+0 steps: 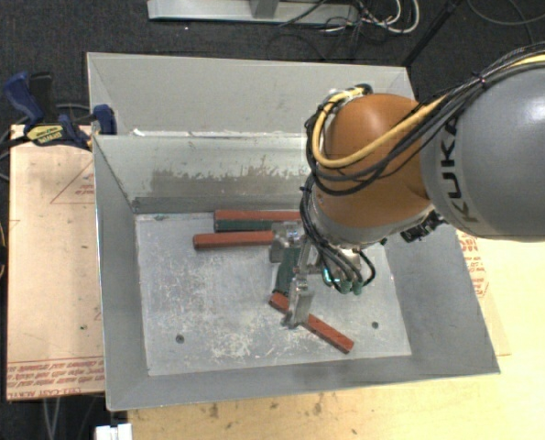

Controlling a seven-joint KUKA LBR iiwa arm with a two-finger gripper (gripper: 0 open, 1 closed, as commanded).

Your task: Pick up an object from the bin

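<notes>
The hand (296,317) is low in the grey bin (162,337), its tip down at the floor on the upper-left end of a short red-brown bar (332,335); that bar lies flat and slantwise in the bin's near-right part, its free end pointing toward the near-right corner. The hand's tip meets the bar crosswise, which I judge suits a narrow stick, since a grip across the short width gives the surest hold; whether the hand is apart, together, or clamped on the bar I cannot tell, for the fingers are small and seen from above.

Two more red-brown bars lie with their right ends close beside the hand, near the back wall: one (249,216) close along the foot of the wall, the other (231,240) just in front of it and roughly parallel; both lie flat and are harder to reach cleanly with the wall so near. The slanted bar has bare floor around its free end, so it looks like the easier choice; the pick seems at the grasping step, with the lift not yet made.
</notes>
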